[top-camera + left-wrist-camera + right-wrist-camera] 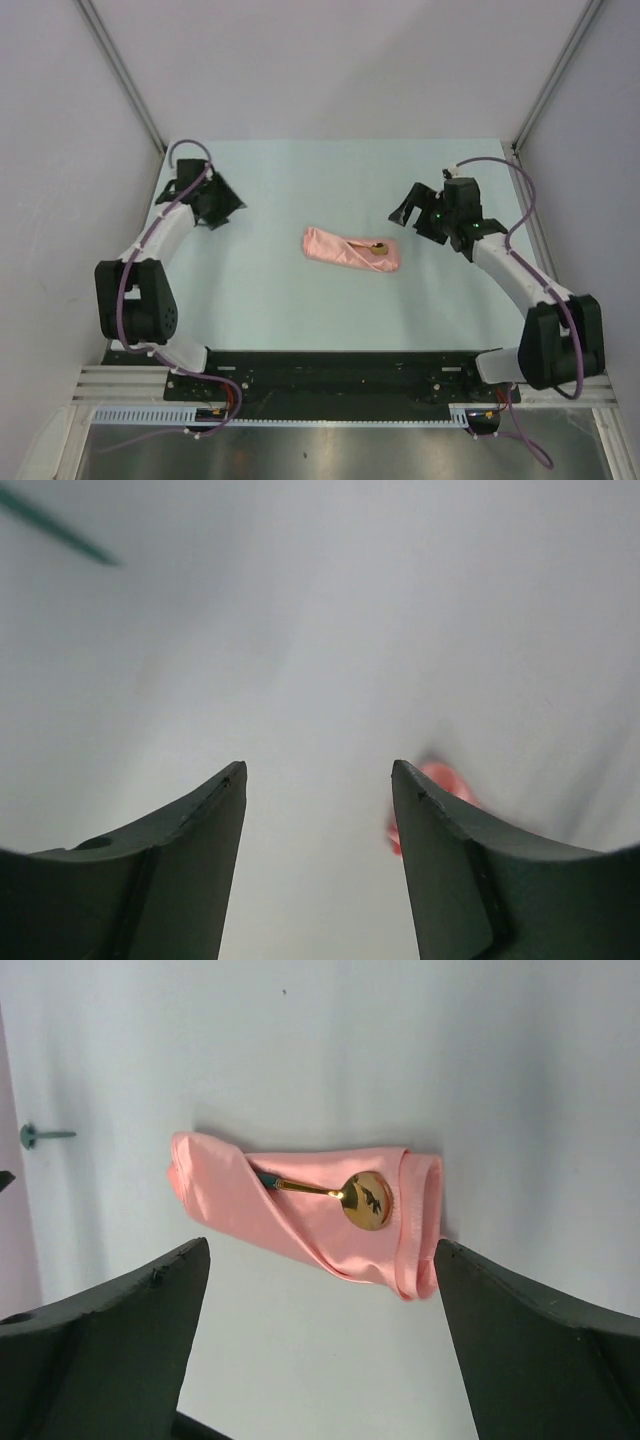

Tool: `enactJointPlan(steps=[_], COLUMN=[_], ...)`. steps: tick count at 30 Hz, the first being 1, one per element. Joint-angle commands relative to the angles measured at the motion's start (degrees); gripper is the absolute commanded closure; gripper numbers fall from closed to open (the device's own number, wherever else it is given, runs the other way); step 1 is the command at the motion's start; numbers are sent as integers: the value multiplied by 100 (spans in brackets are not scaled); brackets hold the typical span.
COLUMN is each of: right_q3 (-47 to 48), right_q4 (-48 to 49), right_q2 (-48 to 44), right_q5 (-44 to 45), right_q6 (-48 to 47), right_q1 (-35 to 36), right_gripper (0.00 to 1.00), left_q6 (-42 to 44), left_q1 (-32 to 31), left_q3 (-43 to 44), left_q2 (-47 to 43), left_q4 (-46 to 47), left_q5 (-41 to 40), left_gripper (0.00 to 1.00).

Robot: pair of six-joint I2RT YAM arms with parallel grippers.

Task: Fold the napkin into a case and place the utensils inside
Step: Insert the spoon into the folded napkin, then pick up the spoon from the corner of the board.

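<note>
Case [352, 249] lies mid-surface [280, 310] with a spoon [366, 1200] tucked in.
The spoon's golden bowl rests on the pink cloth, its handle under a fold. The left fingers [170, 870] are partly open and the right fingers [530, 1340] gape wide, holding nothing, well apart on either side.

A pale worktop [270, 310] is seen. Near its middle a folded pink napkin [350, 249] is laid flat, with a gold spoon [365, 1200] tucked into its fold. Well apart, at the left edge of the right wrist view, a small teal spoon [45, 1136] is laid on the bare surface.
</note>
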Motion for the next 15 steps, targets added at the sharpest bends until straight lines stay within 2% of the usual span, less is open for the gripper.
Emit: enactJointPlan(steps=[1, 3, 4, 5, 6, 9, 12, 15], right_q3=[381, 180, -4, 3, 38, -6, 29, -50], right_q4=[-1167, -767, -641, -588, -761, -842, -1069, -1088], right_q2=[-867, -1017, -1026, -983, -939, -930, -947, -1140], right_q5=[994, 548, -308, -742, -808, -300, 95, 544], right_q6=[-1165, -1071, -1061, -1174, -1184, -1211, -1272, -1404], right_q1=[153, 5, -257, -399, -453, -436, -383, -295], right_gripper=[0, 0, 0, 0, 0, 2, 8, 8], left_q6=[-287, -514, -551, -586, -725, -980, -1149, -1394], left_q1=[1066, 1460, 1541, 1594, 1664, 1744, 1788, 1832], left_q3=[68, 295, 427, 585, 961, 1830, 2666, 3186], left_q2=[123, 343, 448, 745, 887, 1625, 2335, 2855], left_q4=[-1029, -1134, -1152, -1274, -1363, -1809, -2197, -2391], left_q5=[-1759, -2023, -2103, -2260, -2549, -3120, -3255, -3501], left_gripper=[36, 37, 37, 37, 37, 37, 38, 38])
